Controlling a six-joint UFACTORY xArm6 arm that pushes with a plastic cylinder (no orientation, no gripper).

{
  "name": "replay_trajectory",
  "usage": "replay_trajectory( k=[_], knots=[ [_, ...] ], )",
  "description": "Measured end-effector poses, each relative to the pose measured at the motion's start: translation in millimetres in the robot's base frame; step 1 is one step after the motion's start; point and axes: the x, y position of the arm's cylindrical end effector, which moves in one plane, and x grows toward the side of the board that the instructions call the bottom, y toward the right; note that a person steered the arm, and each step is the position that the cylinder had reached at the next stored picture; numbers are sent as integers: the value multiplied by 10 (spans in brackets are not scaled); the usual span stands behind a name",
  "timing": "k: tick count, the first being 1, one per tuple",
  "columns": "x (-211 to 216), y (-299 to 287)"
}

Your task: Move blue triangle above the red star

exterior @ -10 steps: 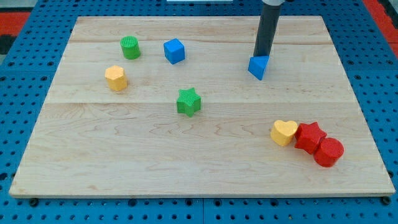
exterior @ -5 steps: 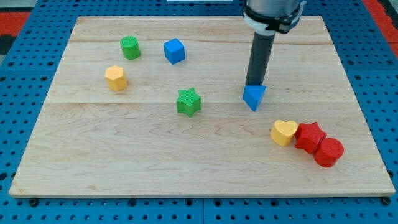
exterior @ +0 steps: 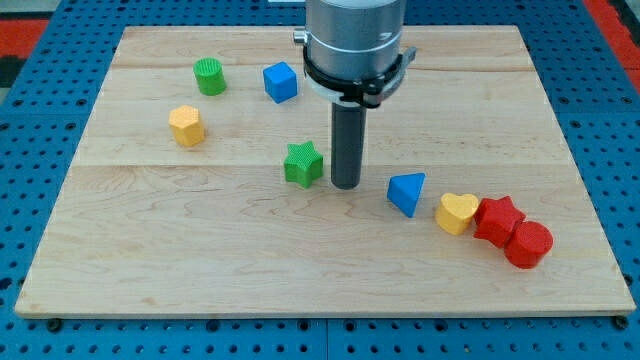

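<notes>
The blue triangle (exterior: pixel 406 193) lies on the wooden board (exterior: pixel 200 250), just left of the yellow heart (exterior: pixel 457 213). The red star (exterior: pixel 498 220) sits right of the heart, touching it, with a red cylinder (exterior: pixel 528 245) at its lower right. My tip (exterior: pixel 346 185) rests on the board between the green star (exterior: pixel 303 164) and the blue triangle, apart from the triangle by a small gap on its left. The arm's grey body hangs over the board's upper middle.
A blue cube (exterior: pixel 281 82) and a green cylinder (exterior: pixel 209 76) stand at the upper left. A yellow hexagonal block (exterior: pixel 186 126) sits below them. Blue pegboard surrounds the board.
The blue triangle has slid down the board, ending next to the yellow heart. My tip has left it and swung to the view's left, beside the green star.
</notes>
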Motion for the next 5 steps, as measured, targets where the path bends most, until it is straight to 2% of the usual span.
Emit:
replay_trajectory(
  k=[5],
  knots=[
    [77, 716]
  ],
)
